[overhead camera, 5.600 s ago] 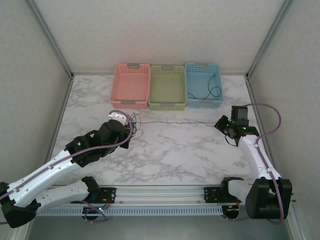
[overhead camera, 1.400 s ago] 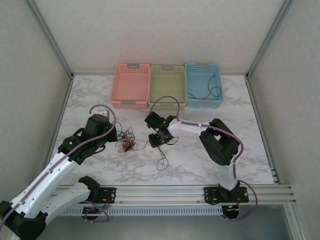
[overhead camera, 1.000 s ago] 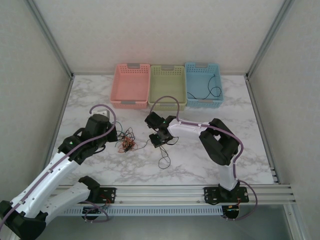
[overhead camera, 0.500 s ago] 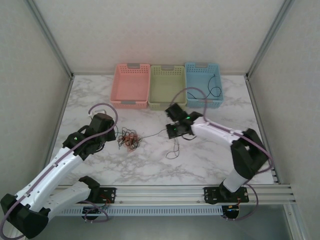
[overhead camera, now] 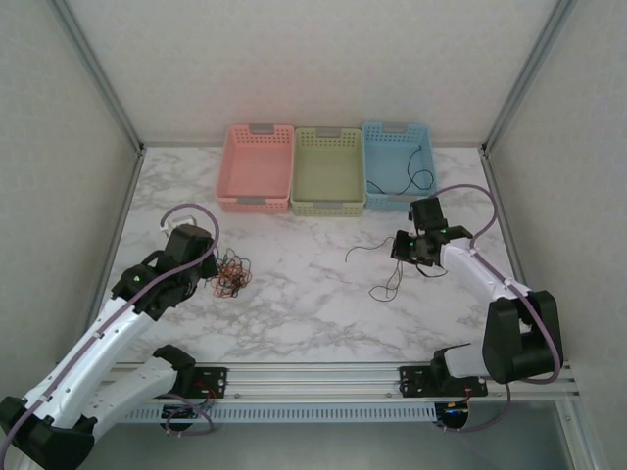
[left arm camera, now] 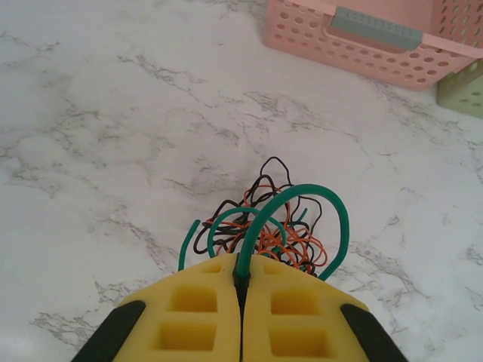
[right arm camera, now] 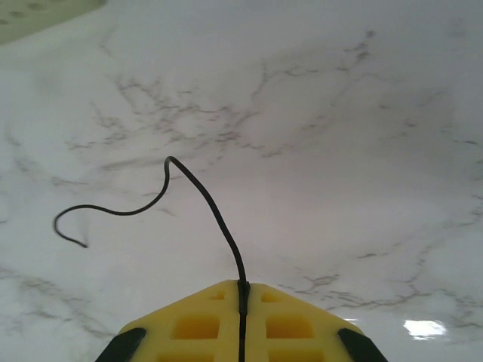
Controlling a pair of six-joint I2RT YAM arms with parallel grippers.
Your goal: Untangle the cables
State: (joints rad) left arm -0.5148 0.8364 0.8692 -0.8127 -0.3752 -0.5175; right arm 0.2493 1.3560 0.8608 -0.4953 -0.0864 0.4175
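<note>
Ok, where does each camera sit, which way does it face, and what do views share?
Top external: above and behind the arm bases, looking down on the table; both arms show.
Left wrist: on the left arm, facing forward-down at the cable tangle and pink basket; left gripper shut on a green cable.
Right wrist: on the right arm, facing low across the table; right gripper shut on a black cable.
Shared by top external and left wrist: cable tangle, pink basket.

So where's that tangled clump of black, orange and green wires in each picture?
Top external: the wire clump lies left of centre, by the left gripper.
Left wrist: lower centre, one green strand pinched.
Right wrist: one separate thin black wire.
Shared landmark: the pink plastic basket.
</note>
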